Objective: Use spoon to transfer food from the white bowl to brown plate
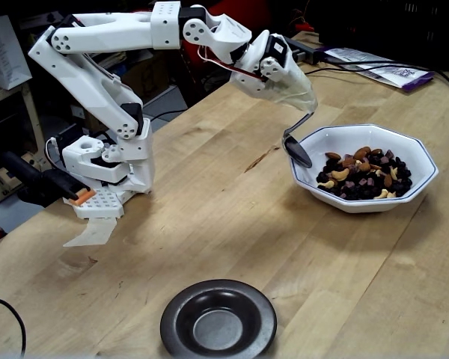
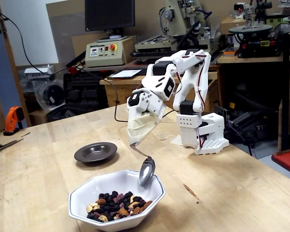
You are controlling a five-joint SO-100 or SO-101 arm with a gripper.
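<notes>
The spoon (image 1: 296,149) is seen hanging tip-down from the white arm's end, its oval head lowered at the left rim of the white bowl (image 1: 419,196) in one fixed view, and in the other fixed view the spoon (image 2: 146,171) is held above the bowl's inner wall, short of the food (image 2: 117,205). The pincer (image 1: 288,86) is wrapped in pale cloth or tape, so it cannot be told how its jaws stand; only the spoon's bent handle is seen emerging from the wrapping. The food (image 1: 365,176) is heaped in the white bowl (image 2: 82,199). The brown plate (image 1: 178,321) is set on the wooden bench (image 1: 232,224), well apart from the bowl, and its sunken centre is bare. The brown plate (image 2: 95,152) is found beyond the bowl in the other fixed view.
</notes>
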